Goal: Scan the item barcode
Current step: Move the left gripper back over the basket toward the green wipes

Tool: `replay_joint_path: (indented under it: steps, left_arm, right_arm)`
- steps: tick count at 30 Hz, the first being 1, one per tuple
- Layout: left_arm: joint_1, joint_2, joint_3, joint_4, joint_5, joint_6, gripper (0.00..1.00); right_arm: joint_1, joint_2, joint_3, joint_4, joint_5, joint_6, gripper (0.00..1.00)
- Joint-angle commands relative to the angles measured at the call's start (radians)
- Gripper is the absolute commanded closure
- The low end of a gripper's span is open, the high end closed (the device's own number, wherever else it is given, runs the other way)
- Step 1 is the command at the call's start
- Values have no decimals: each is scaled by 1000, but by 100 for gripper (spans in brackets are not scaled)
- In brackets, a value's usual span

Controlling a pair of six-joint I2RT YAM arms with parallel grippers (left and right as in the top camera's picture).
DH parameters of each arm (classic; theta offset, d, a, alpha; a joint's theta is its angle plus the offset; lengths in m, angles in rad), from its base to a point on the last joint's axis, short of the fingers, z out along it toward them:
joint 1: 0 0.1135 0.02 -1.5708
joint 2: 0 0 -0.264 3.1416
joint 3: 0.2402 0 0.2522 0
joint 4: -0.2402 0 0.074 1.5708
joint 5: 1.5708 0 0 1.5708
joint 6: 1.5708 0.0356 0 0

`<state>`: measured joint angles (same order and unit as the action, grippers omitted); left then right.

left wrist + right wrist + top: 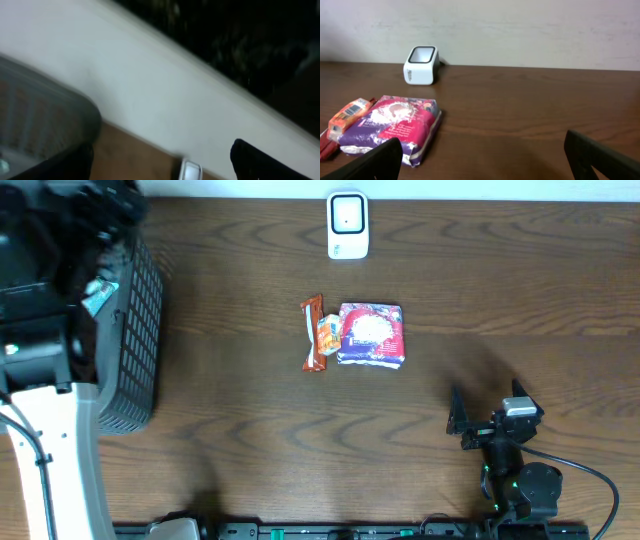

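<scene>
The white barcode scanner (347,225) stands at the table's far edge, also in the right wrist view as the scanner (421,65). Mid-table lie a purple and pink packet (372,334), a small orange packet (328,332) and a brown snack bar (314,333). My right gripper (490,408) rests open at the near right, well short of the packet (395,125), with nothing between its fingers. My left gripper (162,167) is open and empty over the basket (40,125); its view is blurred, with the scanner (190,171) ahead of it.
A black mesh basket (130,340) stands at the left edge with a teal-wrapped item (100,295) inside. The left arm (50,300) looms over it. A pale wall runs behind the table.
</scene>
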<state>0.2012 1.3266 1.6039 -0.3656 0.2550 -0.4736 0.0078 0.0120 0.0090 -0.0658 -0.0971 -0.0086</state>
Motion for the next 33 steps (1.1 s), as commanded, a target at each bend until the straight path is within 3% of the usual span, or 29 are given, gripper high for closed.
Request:
replay_joint_path:
  steps: [1,14,22,27,33]
  left_arm:
    - [74,-23,11,69,-12,13,13]
    - [234,-20,6,-71,-373,14,13]
    - [234,-13,4,-77,-380,42,13]
    - [234,32,2,-109,-380,232,13]
    - [234,107,1,-175,-417,264,13]
  right_arm:
    - [-6,-5,-3,-2,1,-7,1]
    - [-6,-5,-3,-2,1,-7,1]
    - [-6,-5,-3,-2,1,-7,1]
    - [-6,-5,-3,-2,1,-7,1]
    - [-6,-5,-3,-2,1,-7,1]
